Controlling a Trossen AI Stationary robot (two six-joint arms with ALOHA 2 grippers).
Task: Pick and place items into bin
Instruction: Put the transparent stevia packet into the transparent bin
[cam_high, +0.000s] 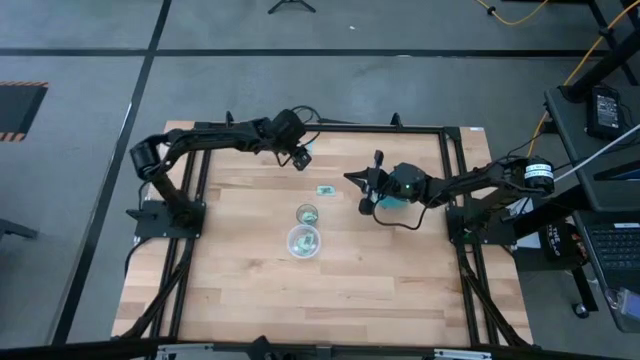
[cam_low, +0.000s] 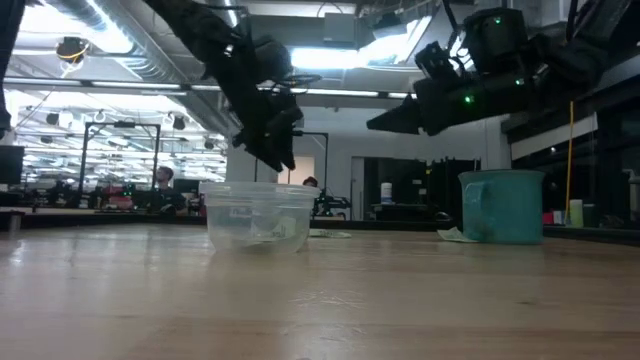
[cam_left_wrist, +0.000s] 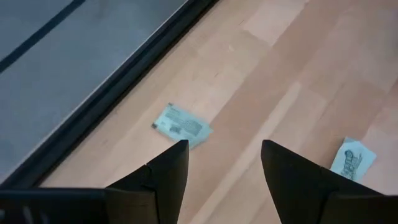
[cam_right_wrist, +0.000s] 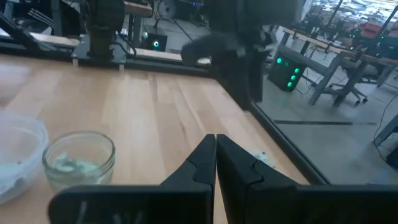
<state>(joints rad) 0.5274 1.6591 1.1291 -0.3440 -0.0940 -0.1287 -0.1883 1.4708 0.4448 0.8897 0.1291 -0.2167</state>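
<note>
Two dark fingers (cam_left_wrist: 168, 177) of the left gripper (cam_high: 299, 158) fill the bottom of the left wrist view, about half open with nothing between them, hanging above a packet (cam_left_wrist: 182, 126) that lies flat on the counter (cam_high: 250, 290) close to the dark edge rail (cam_left_wrist: 106, 99). A second packet (cam_left_wrist: 352, 158) lies off to one side.

That rail looks like the danger: come down a touch off line and a fingertip could catch the frame, or shove the thin packet toward it rather than lift it. A packet this flat may also slip out of the closing pinch.

Across the counter, the right gripper (cam_high: 365, 196) hovers by the teal mug (cam_low: 503, 205), fingers pressed together, seemingly holding nothing.

Mid-counter sit the clear bin (cam_high: 304, 242) and a small glass jar (cam_high: 307, 214), both with pale-green contents. One more packet (cam_high: 325, 189) lies loose between the arms.
</note>
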